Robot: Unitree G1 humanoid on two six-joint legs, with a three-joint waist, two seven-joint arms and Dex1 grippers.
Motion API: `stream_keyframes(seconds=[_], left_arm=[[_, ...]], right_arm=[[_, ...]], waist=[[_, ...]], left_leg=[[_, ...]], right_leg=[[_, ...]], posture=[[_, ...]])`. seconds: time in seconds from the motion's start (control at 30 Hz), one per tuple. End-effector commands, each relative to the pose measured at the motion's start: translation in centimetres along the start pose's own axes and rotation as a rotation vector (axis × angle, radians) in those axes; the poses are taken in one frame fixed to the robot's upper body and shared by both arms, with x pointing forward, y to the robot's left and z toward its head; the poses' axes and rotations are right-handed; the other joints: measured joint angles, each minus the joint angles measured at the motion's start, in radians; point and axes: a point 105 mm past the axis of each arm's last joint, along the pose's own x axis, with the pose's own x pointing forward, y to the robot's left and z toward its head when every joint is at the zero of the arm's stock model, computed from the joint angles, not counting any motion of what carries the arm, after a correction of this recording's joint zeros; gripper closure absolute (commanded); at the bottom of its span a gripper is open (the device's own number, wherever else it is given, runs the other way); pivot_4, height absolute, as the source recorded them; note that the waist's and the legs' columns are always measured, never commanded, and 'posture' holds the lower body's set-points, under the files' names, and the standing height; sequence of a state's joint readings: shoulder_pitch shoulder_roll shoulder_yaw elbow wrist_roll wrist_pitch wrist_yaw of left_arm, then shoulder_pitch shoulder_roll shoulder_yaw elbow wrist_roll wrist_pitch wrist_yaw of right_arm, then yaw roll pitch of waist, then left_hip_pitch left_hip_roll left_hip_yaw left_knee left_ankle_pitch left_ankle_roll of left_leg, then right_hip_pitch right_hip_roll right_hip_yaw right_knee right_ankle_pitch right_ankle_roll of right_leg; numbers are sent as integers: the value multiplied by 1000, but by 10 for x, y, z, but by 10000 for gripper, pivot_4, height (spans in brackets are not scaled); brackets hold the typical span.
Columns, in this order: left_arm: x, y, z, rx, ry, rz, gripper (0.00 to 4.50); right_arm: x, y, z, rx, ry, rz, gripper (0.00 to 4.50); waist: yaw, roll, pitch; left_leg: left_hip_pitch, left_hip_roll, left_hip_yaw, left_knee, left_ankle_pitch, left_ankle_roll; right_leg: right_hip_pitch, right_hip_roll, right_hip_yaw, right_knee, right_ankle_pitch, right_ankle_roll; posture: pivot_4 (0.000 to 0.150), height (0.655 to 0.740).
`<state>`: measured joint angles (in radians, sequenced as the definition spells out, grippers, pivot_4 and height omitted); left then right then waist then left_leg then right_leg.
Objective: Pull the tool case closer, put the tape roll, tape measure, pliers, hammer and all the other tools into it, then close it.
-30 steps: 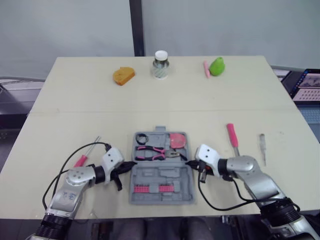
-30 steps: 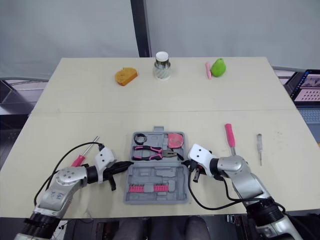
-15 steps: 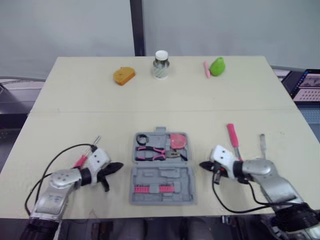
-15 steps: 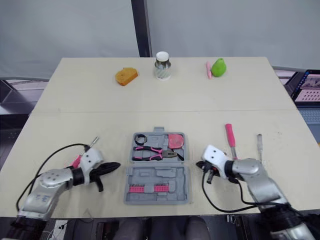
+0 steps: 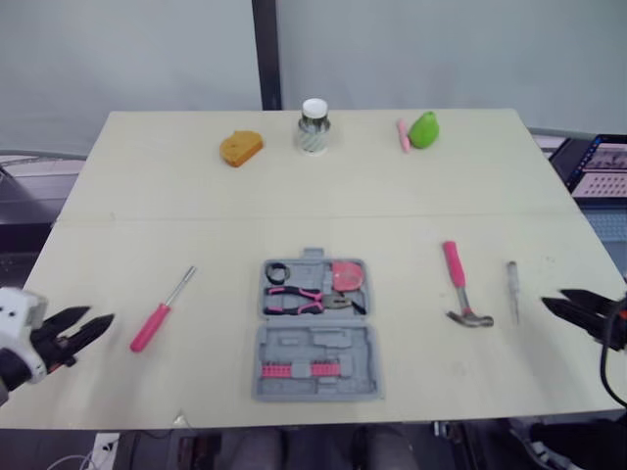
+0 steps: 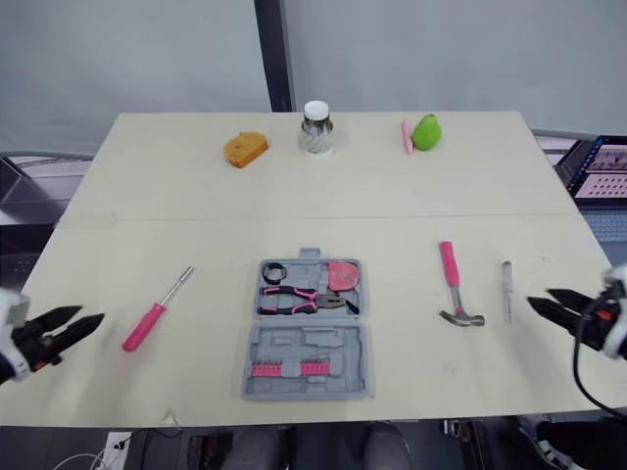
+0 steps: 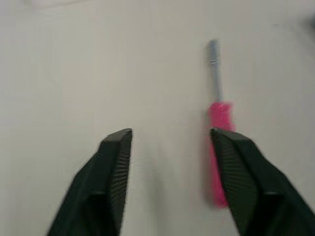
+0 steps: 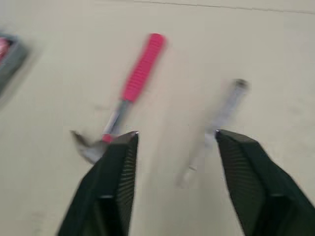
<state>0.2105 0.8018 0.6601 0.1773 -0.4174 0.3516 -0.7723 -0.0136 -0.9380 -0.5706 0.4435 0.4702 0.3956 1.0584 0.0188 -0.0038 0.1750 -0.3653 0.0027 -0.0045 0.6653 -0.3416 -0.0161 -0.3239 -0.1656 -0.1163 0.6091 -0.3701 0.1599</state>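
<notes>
At far left, the left gripper (image 7: pixel 170 132) hangs spread wide, aimed at the pink screwdriver (image 5: pixel 157 315), probably to fetch it. Centrally the tool case (image 5: pixel 318 343) lies open holding the pliers (image 5: pixel 304 297). The right gripper (image 8: pixel 175 132), equally wide, faces the hammer (image 5: pixel 455 274).

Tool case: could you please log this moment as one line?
tool case open; hammer, screwdriver outside; left gripper open; right gripper open

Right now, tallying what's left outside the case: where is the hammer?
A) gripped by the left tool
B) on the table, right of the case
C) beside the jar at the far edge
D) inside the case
B: the hammer lies flat on the table right of the open tool case, next to a slim grey tester.
</notes>
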Motion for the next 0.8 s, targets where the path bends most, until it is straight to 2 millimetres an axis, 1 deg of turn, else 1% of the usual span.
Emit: stream_keyframes(seconds=[0.03, 0.1, 0.17, 0.27, 0.4, 0.47, 0.5, 0.57, 0.6, 0.67, 0.7, 0.73, 0.8], left_arm=[[-14, 32, 0, 2, -54, 173, 312], [-18, 43, -6, -20, -62, 235, 21], [-19, 46, -9, -39, -76, 254, 21], [-16, 43, -10, -39, -85, 244, 21], [-10, 38, -7, -33, -92, 226, 21], [-4, 32, -5, -21, -94, 200, 21], [0, 26, -1, -7, -105, 172, 21], [9, 11, 9, 10, -140, 103, 21], [16, -4, 18, 44, -159, 36, 21], [35, -47, 48, 122, -221, -145, 21], [41, -65, 59, 150, -246, -215, 21], [43, -75, 65, 162, -259, -250, 21], [55, -120, 86, 239, -293, -414, 21]], right_arm=[[-13, -26, 4, 14, -78, -131, 626], [-15, -33, -3, 18, -77, -168, 195], [-14, -35, -8, 20, -73, -181, 195], [-11, -35, -13, 17, -70, -182, 195], [-7, -34, -11, 3, -79, -177, 195], [-6, -32, -8, -4, -84, -171, 195], [-4, -29, -7, -14, -85, -161, 195], [1, -21, -2, -26, -90, -134, 195], [5, -15, 1, -35, -92, -130, 195], [18, 5, 7, -44, -92, -103, 195], [23, 13, 8, -43, -88, -95, 195], [26, 18, 9, -40, -85, -93, 195], [37, 31, 8, -45, -73, -112, 195]], waist=[[-2, 0, 0], [-4, 0, 0], [-7, 0, 0], [-14, 0, 0], [-22, 1, 0], [-22, 1, 0], [-22, 1, 0], [-22, 1, 0], [-21, 0, 1], [-21, 1, 1], [-16, 0, 1], [-14, 0, 1], [-9, 1, 0]], left_leg=[[0, 0, 1, 0, 0, 0], [0, 0, 1, 0, 0, 0], [1, 0, 1, 0, 0, 0], [1, 0, 1, 0, 0, 0], [1, 1, 1, 0, 0, -1], [4, 1, 2, 0, 1, -1], [5, 1, 3, 0, 1, -1], [7, 1, 5, -1, 0, -1], [7, 2, 5, -1, 0, -1], [7, 2, 5, -1, 1, -1], [7, 2, 6, -1, 1, -1], [7, 3, 5, 0, 1, -2], [7, 3, 5, 0, 2, -2]], right_leg=[[0, 0, 1, 0, 0, 0], [0, 0, 1, 1, 0, 0], [0, 0, 1, 1, 0, 0], [0, 0, 1, 1, 0, 0], [0, 0, 2, 2, 0, 0], [0, 0, 3, 3, 0, 0], [1, 0, 4, 3, 0, 0], [2, 0, 6, 3, 0, 0], [2, 0, 6, 3, 0, 0], [2, 0, 7, 4, 1, 0], [2, 0, 7, 4, 1, -1], [2, 0, 7, 4, 2, -1], [2, 0, 8, 4, 3, -1]], posture=[[1500, 7400], [1500, 7400], [1500, 7400], [1500, 7400], [1500, 7400], [1500, 7400], [1500, 7400], [1500, 7400], [1500, 7400], [1500, 7400], [1500, 7400], [1500, 7400], [1500, 7400]])
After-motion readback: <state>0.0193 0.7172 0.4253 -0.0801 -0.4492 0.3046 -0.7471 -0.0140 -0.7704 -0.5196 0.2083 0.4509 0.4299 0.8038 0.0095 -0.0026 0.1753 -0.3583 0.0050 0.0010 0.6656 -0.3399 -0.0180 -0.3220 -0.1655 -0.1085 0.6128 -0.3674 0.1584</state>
